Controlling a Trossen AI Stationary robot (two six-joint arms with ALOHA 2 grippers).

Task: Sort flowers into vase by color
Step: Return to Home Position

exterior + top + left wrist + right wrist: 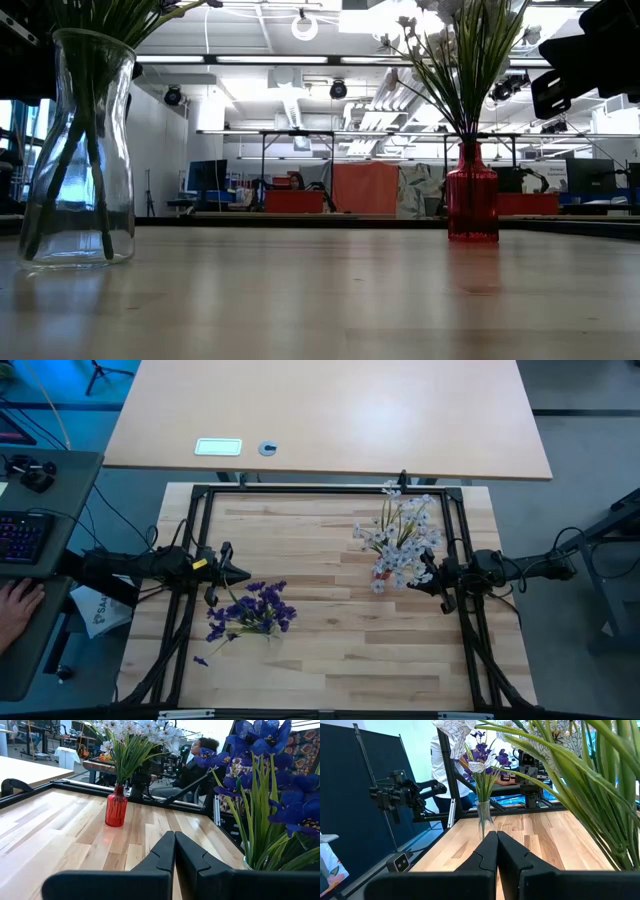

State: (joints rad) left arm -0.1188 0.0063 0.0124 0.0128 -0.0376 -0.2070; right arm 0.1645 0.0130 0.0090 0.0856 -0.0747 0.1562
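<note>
The dark purple flowers (255, 610) stand with their stems in a clear glass vase (78, 150) on the table's left half. The pale white-bluish flowers (400, 540) stand in a red vase (472, 192) on the right half. My left gripper (237, 572) is shut and empty, just on the far-left side of the purple bunch (270, 770). My right gripper (425, 573) is shut and empty, close beside the white bunch on its right, with the green leaves (580, 770) next to it. Each wrist view looks across at the other vase: the red vase (116, 807) and the clear vase (485, 820).
A small purple bloom reaches out on its stem from the purple bunch toward the table's left near corner. A black frame (320, 488) edges the wooden top. A person's hand (15, 605) rests at a keyboard left of the table. Bare wood lies between the two vases.
</note>
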